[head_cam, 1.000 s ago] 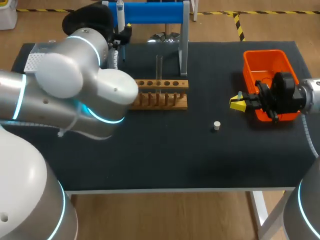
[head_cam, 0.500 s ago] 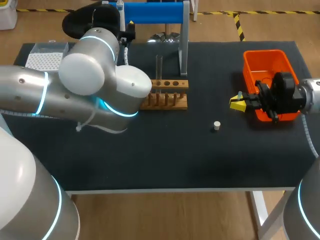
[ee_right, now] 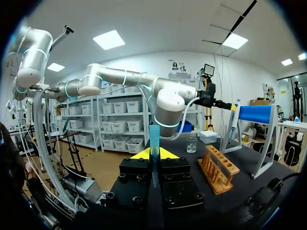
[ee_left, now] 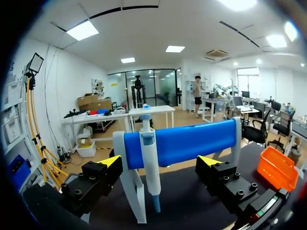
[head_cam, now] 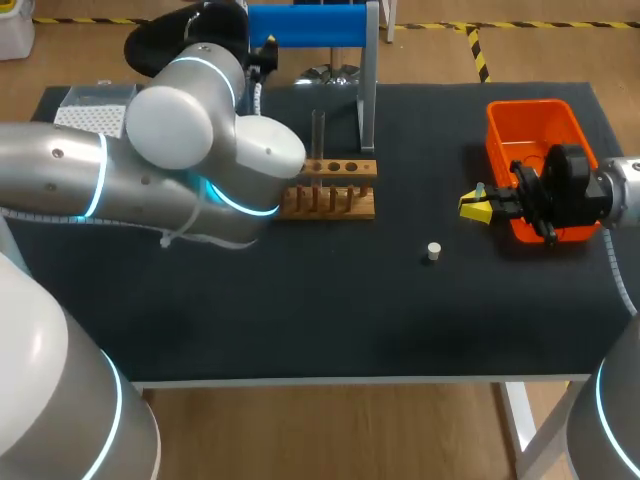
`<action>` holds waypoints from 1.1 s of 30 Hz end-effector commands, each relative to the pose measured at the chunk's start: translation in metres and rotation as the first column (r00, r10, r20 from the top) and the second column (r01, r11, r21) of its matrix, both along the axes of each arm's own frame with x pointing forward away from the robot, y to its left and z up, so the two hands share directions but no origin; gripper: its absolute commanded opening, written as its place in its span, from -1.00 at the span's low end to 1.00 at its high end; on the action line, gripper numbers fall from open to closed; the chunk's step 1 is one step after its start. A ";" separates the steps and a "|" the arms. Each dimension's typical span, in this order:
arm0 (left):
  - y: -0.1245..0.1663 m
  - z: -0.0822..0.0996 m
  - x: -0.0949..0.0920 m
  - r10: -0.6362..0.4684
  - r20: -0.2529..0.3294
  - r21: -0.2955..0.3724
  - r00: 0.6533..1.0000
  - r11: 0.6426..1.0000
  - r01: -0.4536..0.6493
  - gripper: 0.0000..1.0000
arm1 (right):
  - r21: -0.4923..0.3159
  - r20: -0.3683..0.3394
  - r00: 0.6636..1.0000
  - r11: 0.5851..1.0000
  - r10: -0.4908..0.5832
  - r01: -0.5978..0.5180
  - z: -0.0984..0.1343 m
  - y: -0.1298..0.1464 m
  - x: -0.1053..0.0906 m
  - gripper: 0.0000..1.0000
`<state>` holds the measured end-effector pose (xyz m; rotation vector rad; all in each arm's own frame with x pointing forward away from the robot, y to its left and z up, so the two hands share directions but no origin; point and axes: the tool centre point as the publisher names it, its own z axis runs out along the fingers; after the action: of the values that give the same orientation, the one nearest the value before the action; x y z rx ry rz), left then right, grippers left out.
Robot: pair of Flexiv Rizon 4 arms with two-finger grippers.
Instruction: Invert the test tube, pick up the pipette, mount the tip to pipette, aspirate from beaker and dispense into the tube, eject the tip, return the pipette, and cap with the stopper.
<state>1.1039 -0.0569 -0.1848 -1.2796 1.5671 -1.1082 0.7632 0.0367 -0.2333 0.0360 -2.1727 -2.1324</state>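
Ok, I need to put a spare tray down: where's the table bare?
The front strip of the table is bare, with only the stopper at its back. A smaller gap lies between the rack and the right claw holding a tip. Crowded: the back left, with the left arm, stand and rack, and the orange bin at the right.

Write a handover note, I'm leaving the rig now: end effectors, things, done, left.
Left end effector open short of the pipette hanging on the blue stand, not gripping.
Right end effector shut on the tip.
Test tube upright in the rack; stopper on the table.
Done: tube racked.
Left: grasp pipette, mount tip, aspirate, dispense, eject, return, cap.
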 end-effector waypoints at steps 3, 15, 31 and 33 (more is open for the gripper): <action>0.000 -0.004 0.015 -0.012 0.001 -0.004 1.000 1.000 0.012 1.00 | -0.002 0.000 1.000 1.000 -0.001 0.001 0.000 0.000 -0.001 -1.00; 0.000 -0.009 0.030 -0.008 -0.006 -0.009 1.000 1.000 0.008 0.45 | -0.002 0.000 1.000 1.000 -0.001 0.001 0.000 0.000 -0.001 -1.00; -0.001 -0.013 0.041 0.011 0.015 -0.021 1.000 1.000 -0.011 0.36 | -0.002 0.000 1.000 1.000 -0.001 0.001 0.000 0.000 -0.001 -1.00; -0.001 -0.014 0.042 0.011 0.014 -0.021 1.000 1.000 -0.011 0.36 | -0.002 0.000 1.000 1.000 -0.001 0.001 0.000 0.000 -0.001 -1.00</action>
<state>1.1417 -0.0550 -0.1933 -1.2941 1.5510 -1.1237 0.7632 0.0367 -0.2333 0.0360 -2.1728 -2.1324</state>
